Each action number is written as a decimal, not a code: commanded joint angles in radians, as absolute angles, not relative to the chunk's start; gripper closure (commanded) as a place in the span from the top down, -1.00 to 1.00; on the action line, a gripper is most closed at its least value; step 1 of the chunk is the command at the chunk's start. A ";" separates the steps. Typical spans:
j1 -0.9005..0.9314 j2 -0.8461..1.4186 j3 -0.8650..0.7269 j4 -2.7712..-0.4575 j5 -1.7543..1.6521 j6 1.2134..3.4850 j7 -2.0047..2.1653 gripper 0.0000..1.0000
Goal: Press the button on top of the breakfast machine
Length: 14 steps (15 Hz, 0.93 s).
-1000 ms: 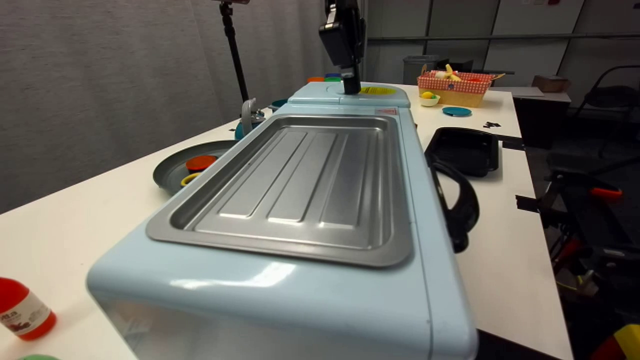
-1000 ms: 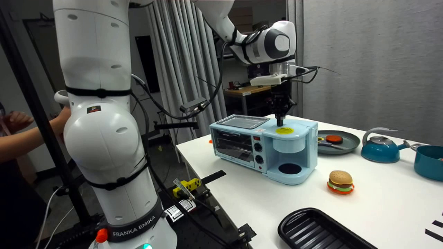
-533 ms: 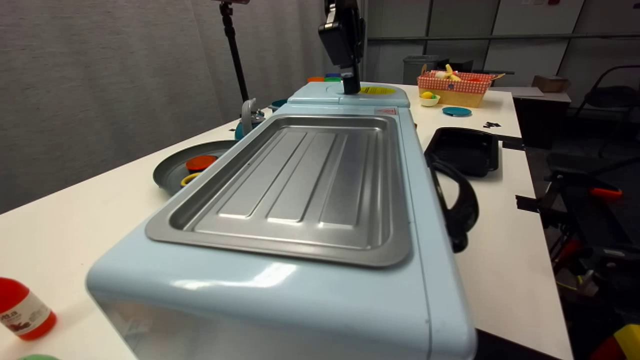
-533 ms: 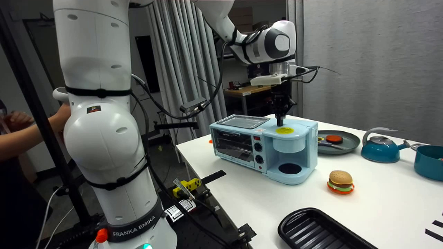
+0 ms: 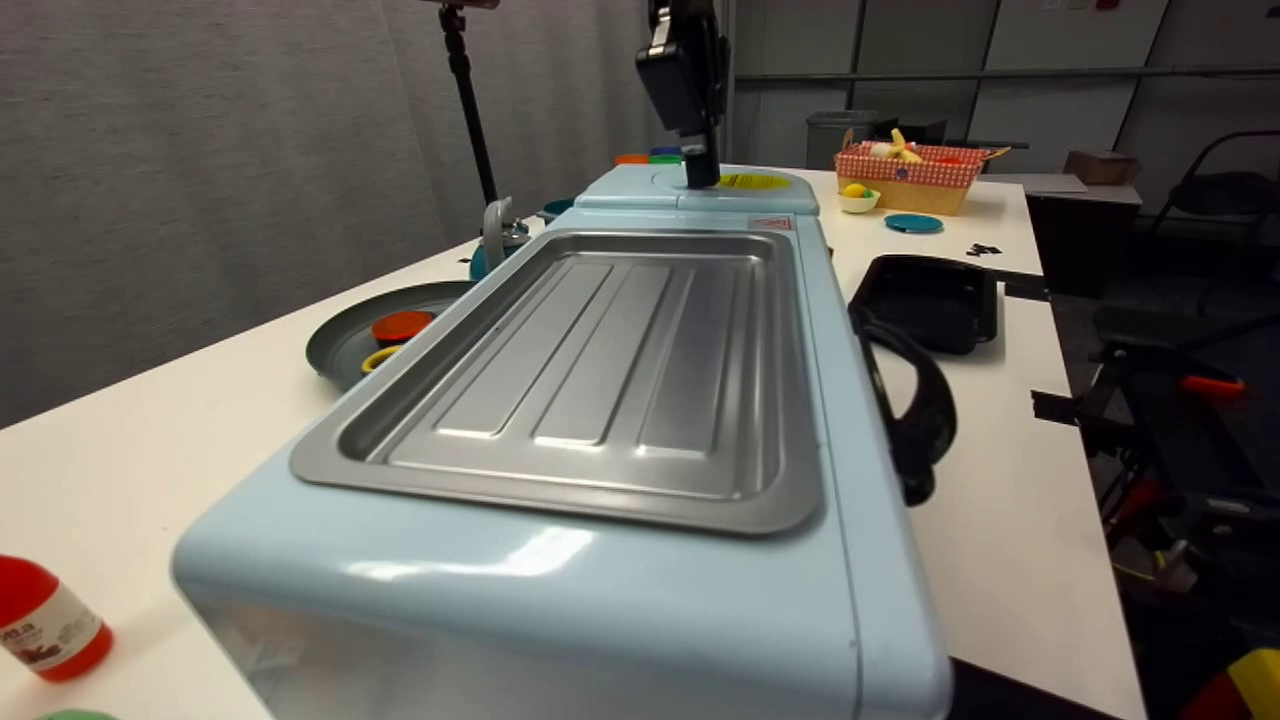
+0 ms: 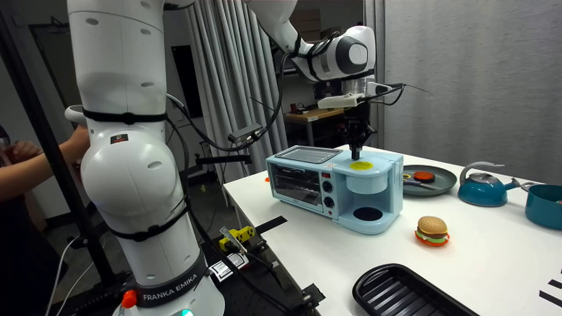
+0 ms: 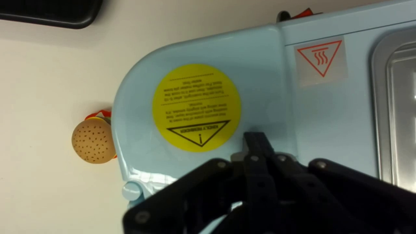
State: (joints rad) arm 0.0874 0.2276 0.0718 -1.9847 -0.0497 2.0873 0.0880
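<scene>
Gripper (image 6: 355,157) points down at breakfast machine (image 6: 339,189) beside "KINDLY REMINDER" sticker (image 7: 196,107).

The breakfast machine (image 5: 640,575) looks glossy, smooth plastic — its tray (image 5: 590,350) satiny ribbed metal, the fingers (image 7: 258,144) matt.

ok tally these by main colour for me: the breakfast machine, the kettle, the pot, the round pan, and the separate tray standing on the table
Pale blue: 1, the breakfast machine
Teal: 2, the kettle and the pot
Dark grey: 1, the round pan
Black: 1, the separate tray
Total: 5
</scene>
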 commanded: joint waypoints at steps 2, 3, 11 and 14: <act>0.099 0.242 0.069 -1.922 -0.062 2.050 0.109 -1.00; 0.100 0.242 0.070 -1.915 -0.063 2.048 0.110 -1.00; 0.094 0.241 0.061 -1.888 -0.061 2.053 0.109 -1.00; 0.092 0.237 0.058 -1.898 -0.056 2.055 0.108 -1.00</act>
